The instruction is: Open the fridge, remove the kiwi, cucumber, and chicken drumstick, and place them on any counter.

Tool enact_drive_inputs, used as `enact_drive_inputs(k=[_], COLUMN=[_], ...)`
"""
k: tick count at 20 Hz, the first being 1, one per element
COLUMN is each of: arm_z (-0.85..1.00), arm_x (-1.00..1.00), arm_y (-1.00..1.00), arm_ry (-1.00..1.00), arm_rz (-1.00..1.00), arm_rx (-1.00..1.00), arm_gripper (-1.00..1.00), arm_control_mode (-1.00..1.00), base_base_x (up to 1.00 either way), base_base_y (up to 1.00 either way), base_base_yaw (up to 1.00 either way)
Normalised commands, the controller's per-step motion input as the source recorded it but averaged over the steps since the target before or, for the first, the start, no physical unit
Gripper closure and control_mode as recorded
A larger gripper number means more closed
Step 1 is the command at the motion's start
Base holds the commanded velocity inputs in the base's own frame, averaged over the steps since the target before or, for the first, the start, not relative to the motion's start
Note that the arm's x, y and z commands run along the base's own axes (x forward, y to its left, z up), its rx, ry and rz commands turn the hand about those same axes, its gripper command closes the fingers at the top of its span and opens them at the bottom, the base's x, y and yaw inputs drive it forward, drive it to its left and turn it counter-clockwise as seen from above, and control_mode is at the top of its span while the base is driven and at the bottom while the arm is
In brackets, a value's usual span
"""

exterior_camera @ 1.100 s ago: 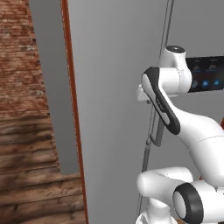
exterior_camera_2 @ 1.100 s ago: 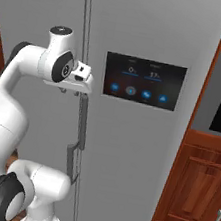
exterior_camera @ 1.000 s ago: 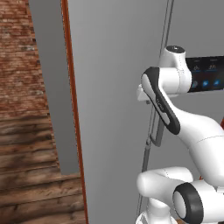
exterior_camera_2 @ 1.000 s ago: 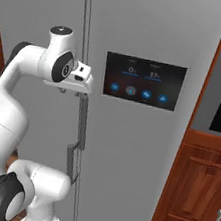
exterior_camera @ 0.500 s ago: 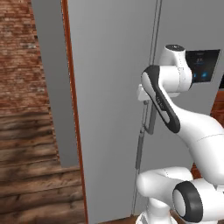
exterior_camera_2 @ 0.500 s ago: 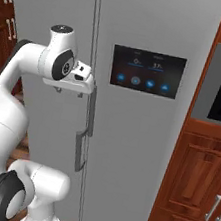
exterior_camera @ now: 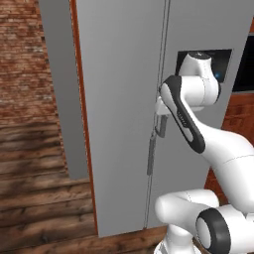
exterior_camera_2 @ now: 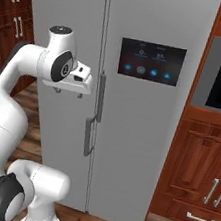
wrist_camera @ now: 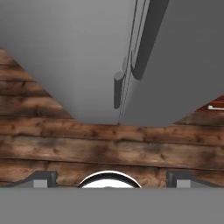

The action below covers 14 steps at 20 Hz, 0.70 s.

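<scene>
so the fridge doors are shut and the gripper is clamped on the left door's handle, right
Not quite. The fridge doors are shut, but the gripper is open and holds nothing. In the hand view its fingertips stand wide apart over the wood floor, with the left door's handle ahead of them, untouched.

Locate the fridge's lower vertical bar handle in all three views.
Left base view: the short grey vertical bar handle sits centre, just left of the door seam, below the arm's wrist.
Right base view: it sits left of centre, below the longer handle.
Hand view: it points down at upper centre, left of the seam.
Shared landmark: the seam between the tall light-grey fridge doors.
</scene>
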Motion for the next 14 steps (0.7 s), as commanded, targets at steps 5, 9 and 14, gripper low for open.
enact_drive_inputs(k=[5, 9, 14], arm_z=[0.00, 0.00, 0.00], arm_x=[0.00, 0.00, 0.00], arm_y=[0.00, 0.00, 0.00], arm_ry=[0.00, 0.00, 0.00], arm_rz=[0.00, 0.00, 0.00], arm_rx=[0.00, 0.00, 0.00], arm_gripper=[-1.00, -1.00, -1.00], arm_control_mode=[1.00, 1.00, 1.00], base_base_x=[0.00, 0.00, 0.06], base_base_y=[0.00, 0.00, 0.02], base_base_yaw=[0.00, 0.00, 0.00])
